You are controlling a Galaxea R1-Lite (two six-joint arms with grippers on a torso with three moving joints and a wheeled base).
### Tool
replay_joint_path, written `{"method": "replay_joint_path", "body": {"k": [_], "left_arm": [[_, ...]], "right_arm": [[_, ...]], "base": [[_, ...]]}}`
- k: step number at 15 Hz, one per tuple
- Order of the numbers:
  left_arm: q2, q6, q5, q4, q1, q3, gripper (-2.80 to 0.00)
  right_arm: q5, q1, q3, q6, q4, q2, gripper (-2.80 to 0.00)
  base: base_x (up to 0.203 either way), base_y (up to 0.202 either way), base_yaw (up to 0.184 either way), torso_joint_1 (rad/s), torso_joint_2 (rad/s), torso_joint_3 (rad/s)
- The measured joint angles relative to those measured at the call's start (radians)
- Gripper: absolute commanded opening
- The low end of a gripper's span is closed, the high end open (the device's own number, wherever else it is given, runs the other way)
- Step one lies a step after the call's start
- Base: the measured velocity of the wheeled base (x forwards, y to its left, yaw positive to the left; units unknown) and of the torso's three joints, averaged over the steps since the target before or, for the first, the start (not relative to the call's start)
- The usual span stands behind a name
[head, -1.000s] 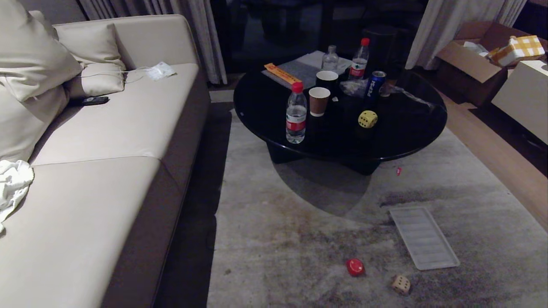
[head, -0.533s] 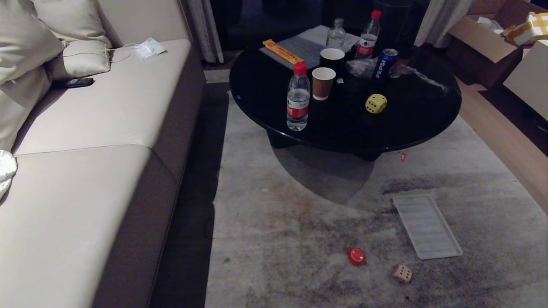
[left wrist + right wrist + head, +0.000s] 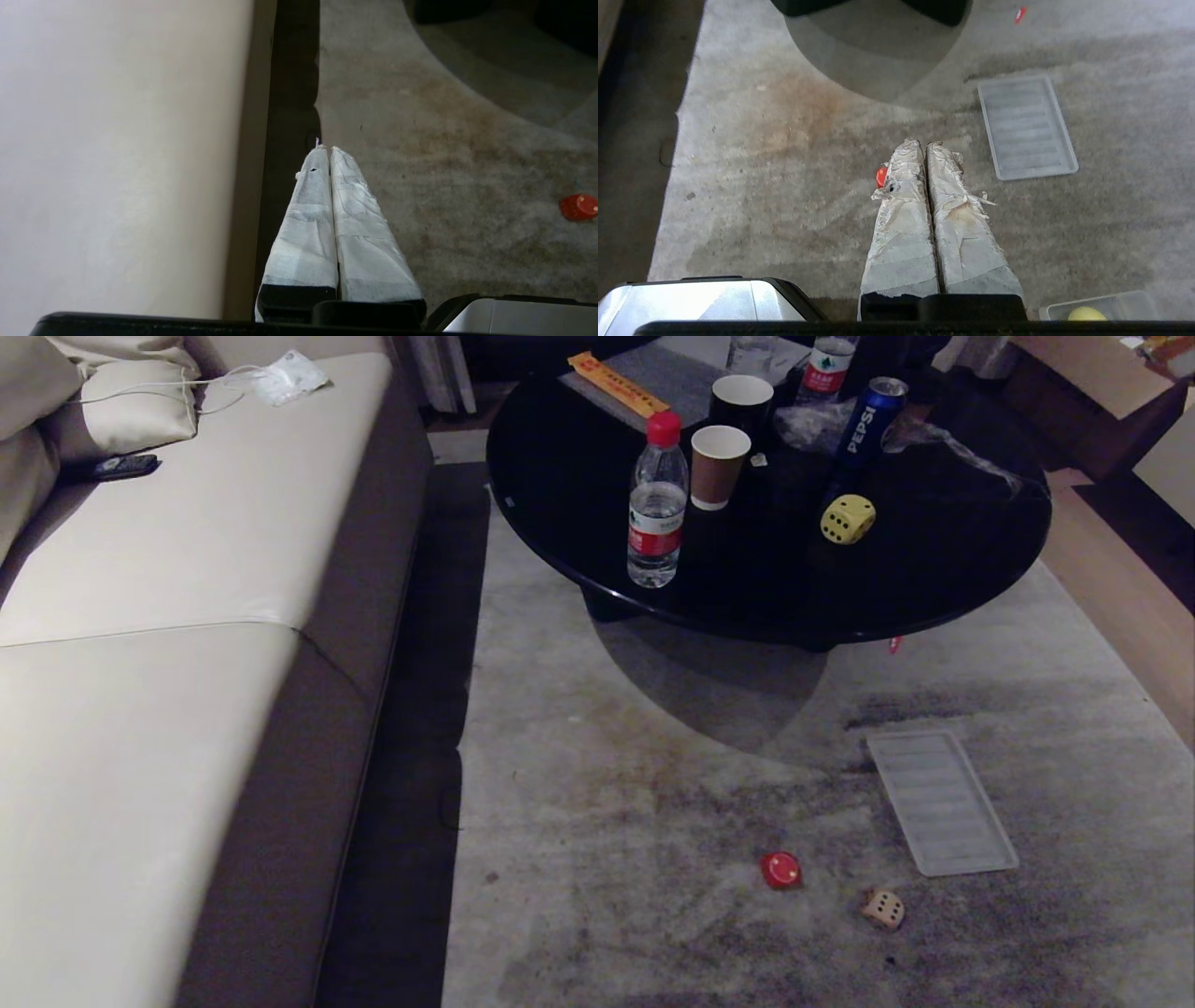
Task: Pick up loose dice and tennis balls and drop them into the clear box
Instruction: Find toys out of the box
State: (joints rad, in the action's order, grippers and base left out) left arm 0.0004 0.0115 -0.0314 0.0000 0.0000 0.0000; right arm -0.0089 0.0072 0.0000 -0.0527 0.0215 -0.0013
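A yellow die (image 3: 848,519) sits on the round black table (image 3: 934,588). On the carpet lie a red die (image 3: 780,870) and a tan die (image 3: 883,909). My left gripper (image 3: 329,148) hangs shut and empty above the carpet beside the sofa, with the red die (image 3: 579,207) off to its side. My right gripper (image 3: 926,143) is shut and empty too, and the red die (image 3: 881,177) peeks out behind one finger. A corner of the clear box (image 3: 1106,298) shows at the picture's edge with a yellow-green tennis ball (image 3: 1085,315) in it. Neither gripper is in the head view.
A flat ribbed lid (image 3: 941,802) lies on the carpet near the dice. The table carries a water bottle (image 3: 655,504), paper cups (image 3: 719,465) and a Pepsi can (image 3: 866,422). A beige sofa (image 3: 168,644) fills the left side. A small red scrap (image 3: 894,644) lies by the table's edge.
The head camera has tipped downward, so the table and sofa slid up the picture and the back of the room left it. The dice, lid and table things have kept their places.
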Motion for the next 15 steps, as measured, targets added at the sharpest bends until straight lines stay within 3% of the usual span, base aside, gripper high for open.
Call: {"method": "replay_joint_path", "body": {"k": [15], "left_arm": [[0.0, -0.001, 0.0, -0.001, 0.0, 0.0, -2.8]], "right_arm": [[-0.002, 0.0, 0.0, 0.0, 0.0, 0.0, -2.8]], "base": [[0.0, 0.0, 0.0, 0.002, 0.0, -0.198]]}}
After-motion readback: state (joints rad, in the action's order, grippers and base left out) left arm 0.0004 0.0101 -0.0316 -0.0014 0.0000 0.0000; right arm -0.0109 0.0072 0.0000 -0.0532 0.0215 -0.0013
